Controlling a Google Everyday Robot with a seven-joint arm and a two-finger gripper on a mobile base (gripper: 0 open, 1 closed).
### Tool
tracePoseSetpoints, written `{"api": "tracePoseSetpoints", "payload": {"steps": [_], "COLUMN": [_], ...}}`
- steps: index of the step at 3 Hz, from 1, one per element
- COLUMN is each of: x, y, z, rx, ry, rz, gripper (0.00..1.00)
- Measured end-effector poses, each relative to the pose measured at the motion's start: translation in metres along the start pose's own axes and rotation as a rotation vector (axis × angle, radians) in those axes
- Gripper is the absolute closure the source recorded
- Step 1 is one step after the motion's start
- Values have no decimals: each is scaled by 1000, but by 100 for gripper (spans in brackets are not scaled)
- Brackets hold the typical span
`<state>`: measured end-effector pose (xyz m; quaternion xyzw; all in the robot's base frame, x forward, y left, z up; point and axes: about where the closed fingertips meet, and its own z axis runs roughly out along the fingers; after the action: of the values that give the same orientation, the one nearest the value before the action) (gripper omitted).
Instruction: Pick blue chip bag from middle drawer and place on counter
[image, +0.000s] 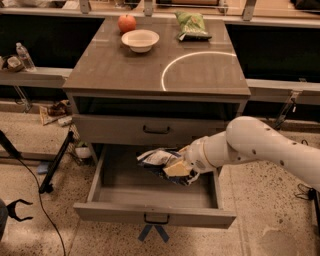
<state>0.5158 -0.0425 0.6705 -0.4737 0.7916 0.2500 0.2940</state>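
Observation:
The middle drawer (150, 212) is pulled open below the counter (115, 65). My gripper (176, 169) is shut on the blue chip bag (156, 159), a crumpled dark blue foil bag with white and silver patches. It holds the bag lifted above the drawer's floor, just below the closed drawer front above (156, 130). My white arm (260, 147) reaches in from the right.
On the counter stand a white bowl (140, 39), a red apple (127, 22) and a green chip bag (191, 25), with a white circle arc (172, 65) at the right. A water bottle (24, 56) sits on a ledge at the left. Cables and a stand leg (55, 162) lie on the floor.

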Motion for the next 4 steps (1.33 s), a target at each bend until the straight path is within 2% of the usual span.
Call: {"api": "tracePoseSetpoints", "payload": {"steps": [1,2,3,4], "x": [-2,-11,-40,-75], "y": [1,-8,-30,-50], "z": [2,-19,-75,-137], "rx": [-3,97,310,474], "ry": [1,-5,-28,-79], "rz": [0,-13,-68,-146], "gripper": [100,100,100,100]}}
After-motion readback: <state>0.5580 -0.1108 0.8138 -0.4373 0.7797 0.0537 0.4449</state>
